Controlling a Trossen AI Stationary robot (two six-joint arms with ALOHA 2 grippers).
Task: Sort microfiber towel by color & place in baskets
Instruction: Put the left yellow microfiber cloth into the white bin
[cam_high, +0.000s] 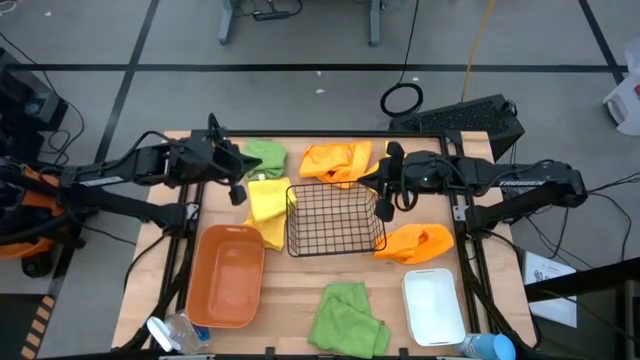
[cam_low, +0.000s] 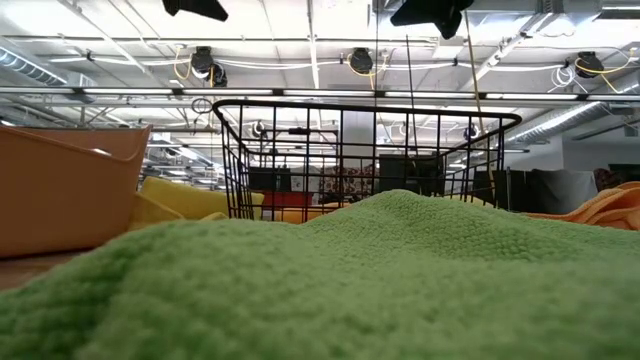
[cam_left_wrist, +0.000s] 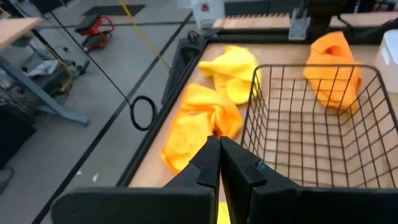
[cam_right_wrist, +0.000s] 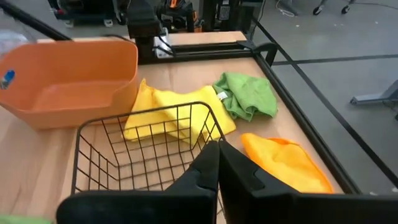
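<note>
Wooden table (cam_high: 285, 290) with scattered towels (cam_high: 347, 318), three baskets (cam_high: 336, 222), two bottles (cam_high: 176, 332).

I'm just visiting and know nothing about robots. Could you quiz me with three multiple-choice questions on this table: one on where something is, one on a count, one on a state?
1. Where is the black square wire-mesh basket?
A. mid-table
B. on the floor
C. inside the orange bin

2. How many green microfiber cloths show?
A. none
B. two
C. five

3. The orange rectangular plastic bin is:
A. empty
B. full of cloths
C. upside down

Answers:
1 A, it stands between both arms.
2 B, one far, one near.
3 A, its bare floor shows.
</note>
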